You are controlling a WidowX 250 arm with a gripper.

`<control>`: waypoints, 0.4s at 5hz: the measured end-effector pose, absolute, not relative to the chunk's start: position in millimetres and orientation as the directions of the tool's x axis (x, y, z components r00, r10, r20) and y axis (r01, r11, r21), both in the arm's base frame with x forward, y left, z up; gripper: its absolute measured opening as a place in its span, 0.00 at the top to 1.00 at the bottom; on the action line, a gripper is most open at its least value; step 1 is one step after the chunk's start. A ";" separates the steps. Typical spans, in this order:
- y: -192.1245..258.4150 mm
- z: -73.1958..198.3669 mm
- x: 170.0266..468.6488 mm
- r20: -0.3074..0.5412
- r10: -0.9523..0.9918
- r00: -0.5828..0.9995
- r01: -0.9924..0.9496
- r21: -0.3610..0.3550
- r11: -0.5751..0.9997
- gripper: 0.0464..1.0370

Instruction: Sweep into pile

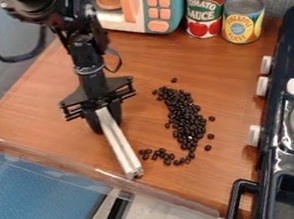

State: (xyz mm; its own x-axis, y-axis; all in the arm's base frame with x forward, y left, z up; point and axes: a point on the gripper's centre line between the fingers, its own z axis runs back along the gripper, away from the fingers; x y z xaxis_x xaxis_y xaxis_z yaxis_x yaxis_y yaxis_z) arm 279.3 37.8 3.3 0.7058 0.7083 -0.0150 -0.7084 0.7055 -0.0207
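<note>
On a brown wooden work surface (pixel 53 95), we see a black robot gripper (pixel 107 128) hanging down left of centre, clenched on one end of a long, pale bar (pixel 121 147). The bar slants down toward the near edge of the wood, where its far end meets a clear rim (pixel 102 175).

Just to the right of the bar, we find the dark beans (pixel 186 122) lying in a curved band. They are packed thickest down the middle, and the lower end bends left toward the bar in a looser trail. A single bean sits above the band, and a few strays lie off its right side.

Behind them, we note two labelled cans side by side. The taller one (pixel 206 6) wears a red and green label with pale lettering over pictured tomatoes; the shorter one (pixel 243 19) has a yellow and blue label with lettering on a round panel. To their left is a teal and white toy microwave (pixel 178 2) with orange buttons. Along the right, we see a black toy stove (pixel 270 167) with white knobs (pixel 262 86) facing the beans.
</note>
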 end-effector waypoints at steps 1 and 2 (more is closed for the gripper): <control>31.8 2.5 286.3 -0.017 0.721 0.693 -0.721 -0.025 0.693 0.66; 28.3 2.1 290.6 -0.014 0.729 0.684 -0.729 -0.027 0.684 0.66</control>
